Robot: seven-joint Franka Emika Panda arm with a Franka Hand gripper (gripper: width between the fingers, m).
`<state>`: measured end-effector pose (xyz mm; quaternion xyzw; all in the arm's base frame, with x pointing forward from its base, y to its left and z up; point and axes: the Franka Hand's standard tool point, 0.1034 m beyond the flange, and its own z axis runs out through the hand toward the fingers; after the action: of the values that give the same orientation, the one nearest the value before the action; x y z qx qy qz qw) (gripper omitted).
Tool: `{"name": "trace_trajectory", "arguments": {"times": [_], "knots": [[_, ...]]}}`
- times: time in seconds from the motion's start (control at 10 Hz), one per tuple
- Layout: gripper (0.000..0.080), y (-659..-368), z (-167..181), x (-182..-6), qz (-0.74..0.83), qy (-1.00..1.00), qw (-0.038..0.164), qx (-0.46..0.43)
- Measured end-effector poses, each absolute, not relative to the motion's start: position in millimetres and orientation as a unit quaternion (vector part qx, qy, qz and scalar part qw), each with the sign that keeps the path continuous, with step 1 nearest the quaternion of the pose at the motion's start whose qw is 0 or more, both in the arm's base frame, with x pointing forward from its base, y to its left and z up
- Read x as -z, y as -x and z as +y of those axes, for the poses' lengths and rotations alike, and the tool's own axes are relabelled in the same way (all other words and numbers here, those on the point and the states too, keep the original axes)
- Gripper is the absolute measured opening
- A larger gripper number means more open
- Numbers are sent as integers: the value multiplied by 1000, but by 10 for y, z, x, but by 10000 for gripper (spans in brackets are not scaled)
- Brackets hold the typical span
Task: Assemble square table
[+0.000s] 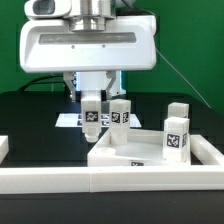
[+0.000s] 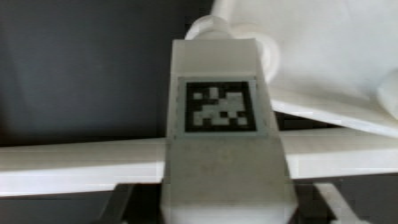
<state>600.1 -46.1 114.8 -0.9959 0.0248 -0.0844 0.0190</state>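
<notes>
The white square table top [image 1: 140, 153] lies at the exterior view's middle right, recessed face up. Two tagged leg pegs [image 1: 177, 136] [image 1: 179, 111] stand upright at its right side. Another leg peg [image 1: 121, 113] stands on it near its far-left corner. My gripper [image 1: 92, 103] is shut on a further leg peg [image 1: 92, 118] and holds it upright just above the top's near-left corner. In the wrist view this held leg peg [image 2: 222, 110] fills the centre with its tag facing the camera, between my fingertips [image 2: 128, 196]. Part of the table top [image 2: 329, 95] shows behind it.
A long white rail [image 1: 60, 181] runs across the front of the black board. The marker board [image 1: 70, 119] lies flat behind the held leg. The arm's white body [image 1: 88, 45] hangs over the back of the scene.
</notes>
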Motion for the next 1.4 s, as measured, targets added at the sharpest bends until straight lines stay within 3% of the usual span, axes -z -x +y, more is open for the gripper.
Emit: {"name": "trace_trajectory", "arguments": {"times": [0.4,0.5,0.6,1.2,1.4], "knots": [[290,-6031,-476,-1155,28,995,16,95],[290,-6098,-562,-1193,20,988,-10,152],[290,-6030,-538,-1158,24,986,-15,162],[290,-6102,-352,-1213,29,983,-12,181],[290,-6086,-438,-1182,13,984,-20,178]]}}
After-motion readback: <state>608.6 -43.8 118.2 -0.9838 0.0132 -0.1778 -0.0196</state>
